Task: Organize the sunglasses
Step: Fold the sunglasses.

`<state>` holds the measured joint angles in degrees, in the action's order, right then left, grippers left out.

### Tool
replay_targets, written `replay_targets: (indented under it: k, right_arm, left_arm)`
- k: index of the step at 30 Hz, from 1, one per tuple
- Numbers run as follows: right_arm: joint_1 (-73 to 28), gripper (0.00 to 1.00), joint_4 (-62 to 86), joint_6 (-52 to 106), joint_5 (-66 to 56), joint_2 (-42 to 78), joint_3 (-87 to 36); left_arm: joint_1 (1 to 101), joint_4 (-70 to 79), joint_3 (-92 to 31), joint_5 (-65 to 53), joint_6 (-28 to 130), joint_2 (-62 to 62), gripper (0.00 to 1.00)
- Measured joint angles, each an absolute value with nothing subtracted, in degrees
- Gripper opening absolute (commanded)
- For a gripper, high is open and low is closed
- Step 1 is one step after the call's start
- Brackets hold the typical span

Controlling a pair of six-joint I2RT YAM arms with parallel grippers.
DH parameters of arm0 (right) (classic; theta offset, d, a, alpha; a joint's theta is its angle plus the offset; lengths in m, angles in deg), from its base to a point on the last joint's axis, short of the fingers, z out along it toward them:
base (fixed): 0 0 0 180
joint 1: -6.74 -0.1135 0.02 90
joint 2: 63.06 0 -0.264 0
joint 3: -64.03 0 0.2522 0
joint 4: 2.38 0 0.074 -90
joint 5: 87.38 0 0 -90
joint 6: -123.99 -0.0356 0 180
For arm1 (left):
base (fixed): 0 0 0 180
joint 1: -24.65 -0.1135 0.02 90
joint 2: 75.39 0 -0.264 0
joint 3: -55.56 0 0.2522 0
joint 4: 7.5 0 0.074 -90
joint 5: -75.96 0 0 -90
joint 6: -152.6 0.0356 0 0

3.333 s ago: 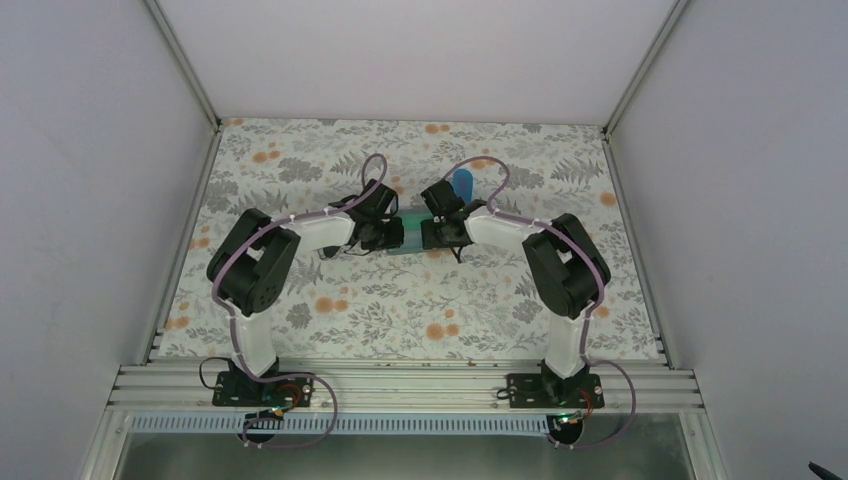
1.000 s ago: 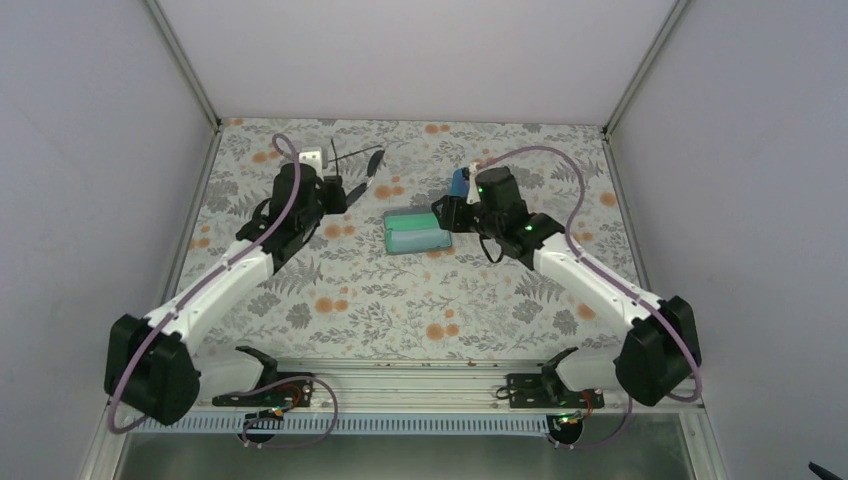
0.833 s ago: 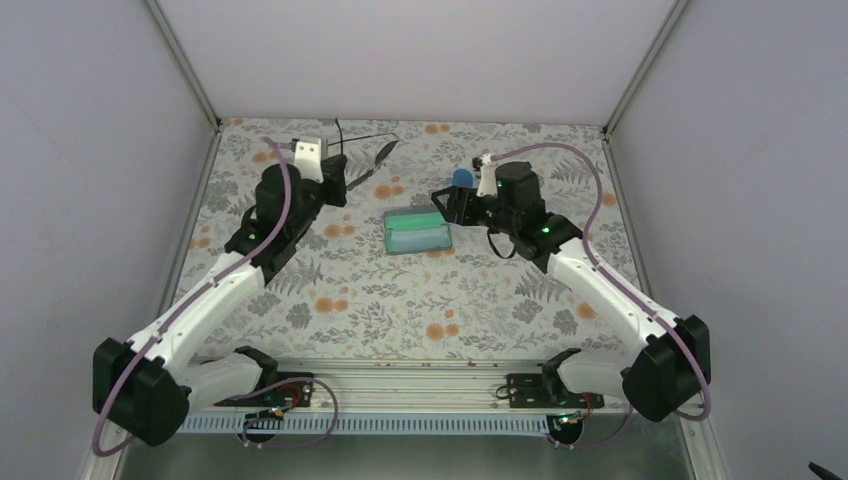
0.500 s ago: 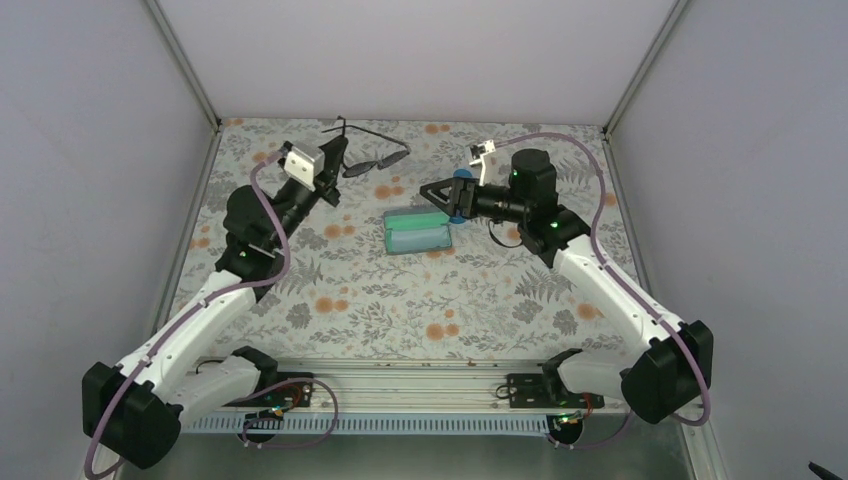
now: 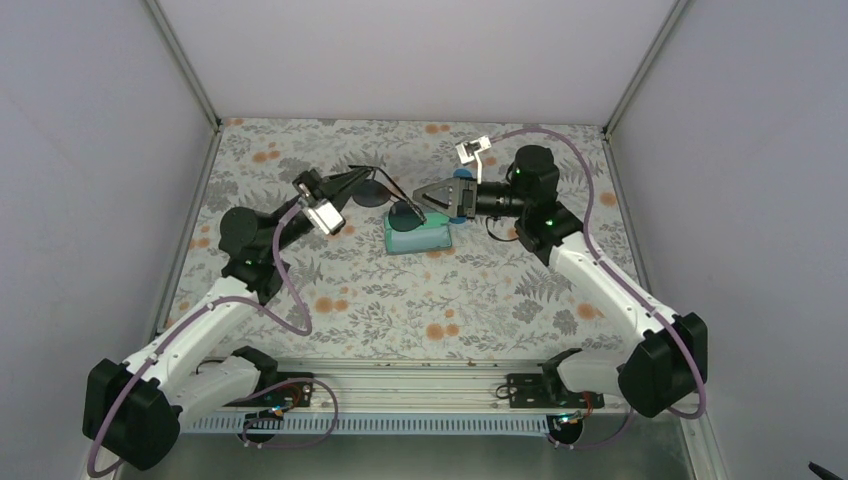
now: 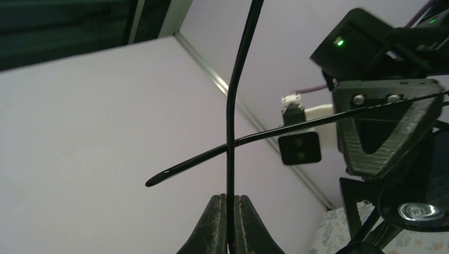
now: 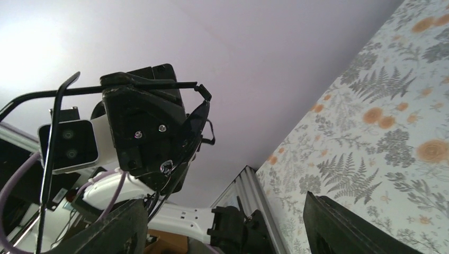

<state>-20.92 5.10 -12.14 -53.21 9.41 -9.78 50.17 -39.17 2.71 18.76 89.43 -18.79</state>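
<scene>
Describer: Floral-print tablecloth [image 5: 450, 310], grey leaves and orange blossoms, fills a white-walled booth seen from above. Two white-and-black robot arms reach in from 6 o'clock and nearly meet just past the middle, toward 12.

Listener: Where are the sunglasses?

Describer: One thin black-framed pair of sunglasses with dark lenses [image 5: 373, 193] is held up in the air above the cloth. The left gripper [image 6: 229, 200], at its 9 o'clock, is pinched tight on one slim temple arm; the other temple arm crosses it, unfolded.

Listener: And the right gripper?

Describer: The right gripper [image 5: 420, 197] faces it from 3 o'clock, fingers spread wide with nothing between them, tips close by one lens. A pale teal oblong object [image 5: 418, 240] lies on the cloth at 5 o'clock of the glasses.
</scene>
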Motion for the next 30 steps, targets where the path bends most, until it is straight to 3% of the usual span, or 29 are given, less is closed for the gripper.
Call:
replay_targets:
  k: [17, 21, 26, 30]
  right_arm:
    - [-23.0, 0.52, 2.0, -16.2, -62.3, 14.1, -9.8]
    - [-25.2, 0.51, 2.2, -16.8, -63.8, 15.4, -10.0]
    - [-25.9, 0.59, 2.3, -17.7, -64.1, 15.6, -10.1]
    - [-25.9, 0.59, 3.3, -18.0, -62.7, 15.6, -10.1]
  left_arm:
    - [50.2, -29.6, -2.9, 36.6, 102.3, -18.8, 0.02]
    - [50.2, -25.7, -4.7, 38.9, 104.4, -18.5, 0.02]
    - [50.2, -22.7, -5.4, 40.1, 106.4, -18.5, 0.02]
    - [50.2, -20.6, -5.4, 40.3, 107.5, -18.1, 0.02]
